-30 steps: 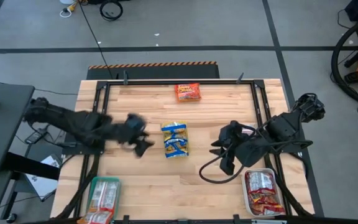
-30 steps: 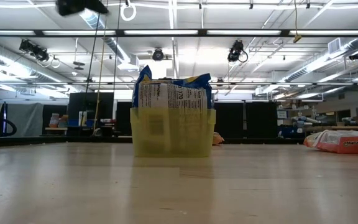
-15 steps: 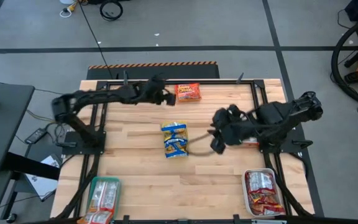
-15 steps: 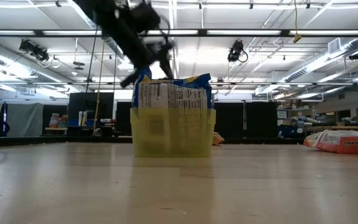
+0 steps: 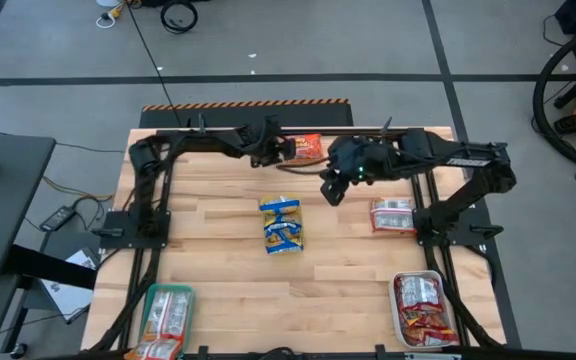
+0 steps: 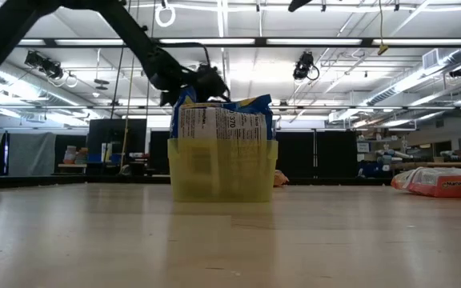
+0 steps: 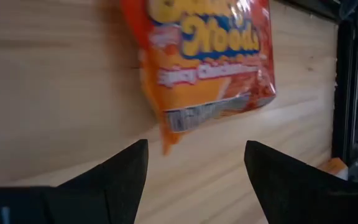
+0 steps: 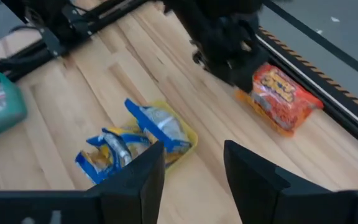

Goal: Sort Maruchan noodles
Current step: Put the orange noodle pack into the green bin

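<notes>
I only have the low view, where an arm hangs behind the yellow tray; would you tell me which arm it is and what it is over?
Observer: It is the left arm. Its left gripper is open and aimed at an orange packet near the far edge of the table.
Operator: Where is the right gripper?
Observer: The right gripper hovers open and empty just right of that packet.
Operator: Are any packets loose elsewhere?
Observer: A silver-white packet lies flat on the table's right side, outside any tray.
</notes>
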Robot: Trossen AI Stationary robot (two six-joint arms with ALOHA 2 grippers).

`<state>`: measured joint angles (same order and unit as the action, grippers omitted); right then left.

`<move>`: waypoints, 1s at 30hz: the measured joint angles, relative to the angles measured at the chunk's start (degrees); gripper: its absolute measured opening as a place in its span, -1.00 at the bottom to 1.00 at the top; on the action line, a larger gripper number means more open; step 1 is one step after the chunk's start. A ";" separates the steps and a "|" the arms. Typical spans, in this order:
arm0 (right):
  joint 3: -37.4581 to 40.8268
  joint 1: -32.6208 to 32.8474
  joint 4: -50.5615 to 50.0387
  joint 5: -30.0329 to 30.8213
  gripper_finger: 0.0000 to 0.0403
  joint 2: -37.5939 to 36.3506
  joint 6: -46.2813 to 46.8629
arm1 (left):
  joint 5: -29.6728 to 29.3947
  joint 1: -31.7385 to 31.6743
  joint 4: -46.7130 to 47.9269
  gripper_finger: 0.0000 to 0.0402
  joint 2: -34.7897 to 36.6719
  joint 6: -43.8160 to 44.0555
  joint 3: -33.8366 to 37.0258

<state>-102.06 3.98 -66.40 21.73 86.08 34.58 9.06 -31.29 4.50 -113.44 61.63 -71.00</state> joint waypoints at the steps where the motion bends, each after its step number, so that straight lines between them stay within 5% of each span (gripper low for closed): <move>1: 0.00 -0.68 0.89 -0.62 -0.15 0.00 -0.72 | -0.01 0.07 1.25 0.34 -0.95 0.35 -1.50; 7: 0.00 -2.74 2.19 -3.71 -0.15 0.00 -1.63 | -2.70 0.60 10.98 0.34 -4.91 3.42 -8.62; 15: 0.00 -1.60 5.46 -5.35 -0.15 0.00 1.30 | -5.94 -0.44 13.82 0.32 -4.99 11.09 -9.03; 19: 0.00 -0.86 7.58 -5.37 -0.15 0.00 2.75 | -2.01 -0.11 13.42 0.16 -7.05 15.10 -9.03; 30: 0.00 2.49 7.86 -3.21 -0.16 0.00 9.97 | -6.31 2.23 17.33 -0.38 -7.09 18.05 -9.42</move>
<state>-102.06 6.48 -58.54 18.52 86.08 44.55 2.75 -29.06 21.82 -120.53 79.68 -80.42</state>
